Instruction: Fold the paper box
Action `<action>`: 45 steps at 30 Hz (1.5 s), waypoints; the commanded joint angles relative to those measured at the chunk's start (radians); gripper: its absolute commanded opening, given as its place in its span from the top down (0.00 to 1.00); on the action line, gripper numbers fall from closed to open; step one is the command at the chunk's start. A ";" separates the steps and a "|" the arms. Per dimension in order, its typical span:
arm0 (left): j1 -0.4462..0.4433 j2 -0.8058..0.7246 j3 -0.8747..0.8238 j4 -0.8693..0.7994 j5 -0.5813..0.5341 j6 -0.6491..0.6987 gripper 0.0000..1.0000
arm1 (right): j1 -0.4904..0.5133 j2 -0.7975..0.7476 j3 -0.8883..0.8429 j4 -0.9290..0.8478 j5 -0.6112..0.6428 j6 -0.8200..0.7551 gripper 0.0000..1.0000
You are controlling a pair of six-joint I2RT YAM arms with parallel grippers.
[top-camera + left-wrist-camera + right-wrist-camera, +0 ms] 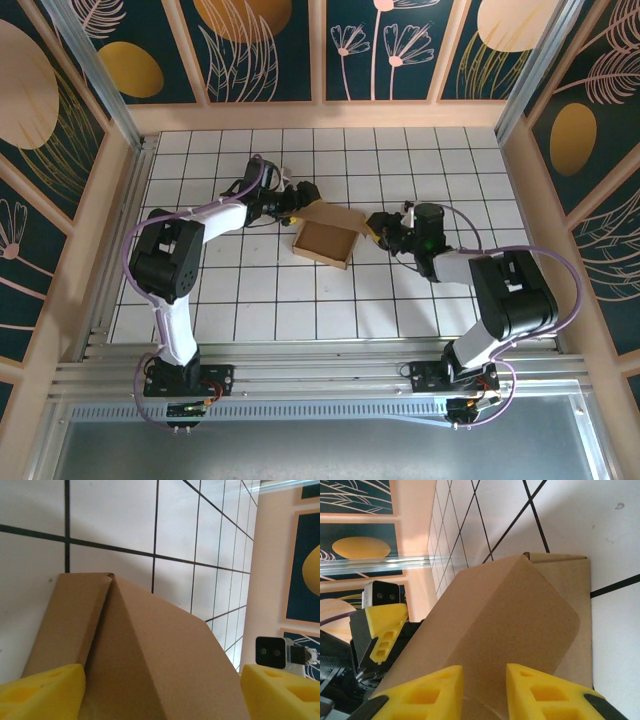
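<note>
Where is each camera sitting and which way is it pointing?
Top external: above and behind the arm bases, looking down on the table; both arms show, left gripper and right gripper meeting at the box.
Left wrist: on the left arm, looking forward over the box; its yellow fingers frame the bottom.
Right wrist: on the right arm, facing the box from the opposite side; its fingers sit low.
Shared: both wrist views see the box's raised flap.

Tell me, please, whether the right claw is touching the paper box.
Cannot tell: the right wrist view shows the right claw over the paper box, contact hidden.
</note>
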State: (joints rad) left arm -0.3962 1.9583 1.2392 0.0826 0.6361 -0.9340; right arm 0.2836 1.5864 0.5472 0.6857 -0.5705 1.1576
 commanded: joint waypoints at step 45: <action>-0.051 -0.013 0.075 -0.062 -0.101 0.001 0.18 | -0.057 -0.577 -0.197 -0.309 0.445 -0.547 0.50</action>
State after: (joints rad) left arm -0.4530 1.9583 1.2789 0.0441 0.5396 -0.9329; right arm 0.2283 1.0782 0.4347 0.4480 -0.2218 0.7116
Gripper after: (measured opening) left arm 0.820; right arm 0.485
